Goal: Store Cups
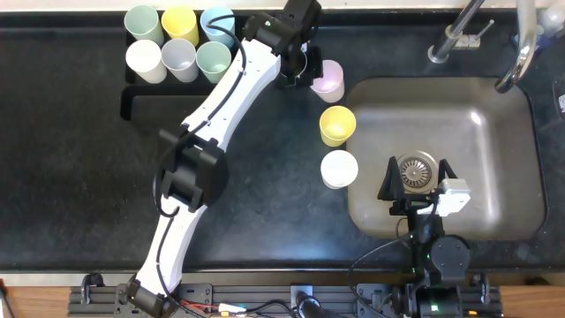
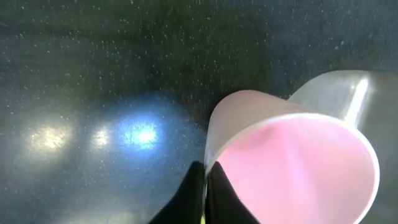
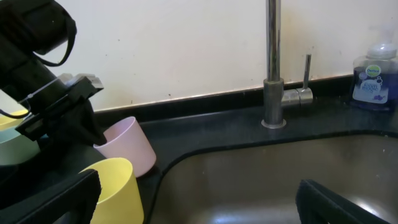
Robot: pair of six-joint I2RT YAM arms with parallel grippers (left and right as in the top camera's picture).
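The pink cup [image 2: 292, 162] leans at my left gripper [image 2: 204, 180], its rim pinched between my 2 fingers (a thin hold). I judge this a brief hold: next comes the opening of my left gripper, close by. My right gripper [image 1: 416, 177] hangs spread over the sink [image 1: 494, 106].

The black rectangular plastic tray [image 1: 131, 99] sat at the back left of the dark stone countertop [image 1: 62, 177], with six plastic cups [image 1: 179, 57] on it in two rows of three. To its right, the pink plastic cup [image 1: 330, 81] lay tilted at the back-left corner of the steel sink [image 1: 494, 212]. In front of it, the yellow plastic cup [image 1: 337, 124] and then the white plastic cup [image 1: 339, 168] stood along the sink's left rim.
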